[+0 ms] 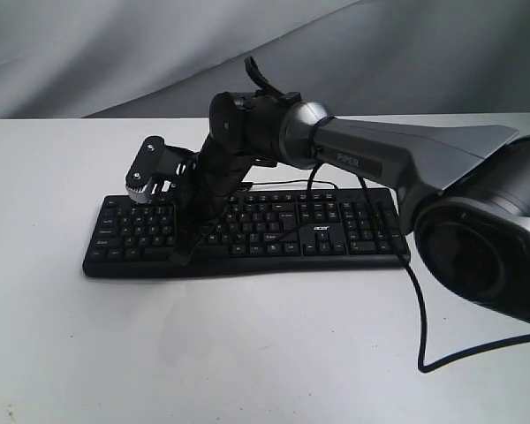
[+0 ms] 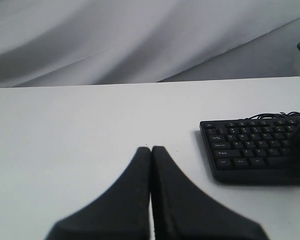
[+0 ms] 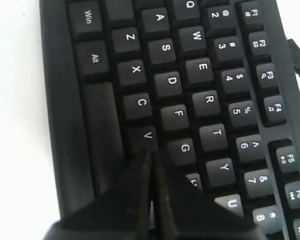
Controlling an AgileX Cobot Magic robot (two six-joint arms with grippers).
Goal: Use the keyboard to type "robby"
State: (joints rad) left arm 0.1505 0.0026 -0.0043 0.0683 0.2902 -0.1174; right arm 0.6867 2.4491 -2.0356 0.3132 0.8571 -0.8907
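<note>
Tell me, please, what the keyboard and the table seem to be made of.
Keyboard: probably matte black plastic; the keycaps have a dull sheen and white printed legends. Table: smooth matte white top, perhaps laminate or painted board; no grain shows, so I cannot be sure.

Your keyboard (image 1: pixel 353 237) is black with white key legends (image 3: pixel 208 98) and logo (image 1: pixel 321 231); your worktop (image 1: pixel 159 353) is plain white, the backdrop cloth (image 1: pixel 115 53) grey, the left gripper (image 2: pixel 151 148) and right gripper (image 3: pixel 151 154) black.

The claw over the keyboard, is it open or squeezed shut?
Shut. On the right gripper the two black fingers press together with no gap, tips beside the V key of the keyboard.
</note>
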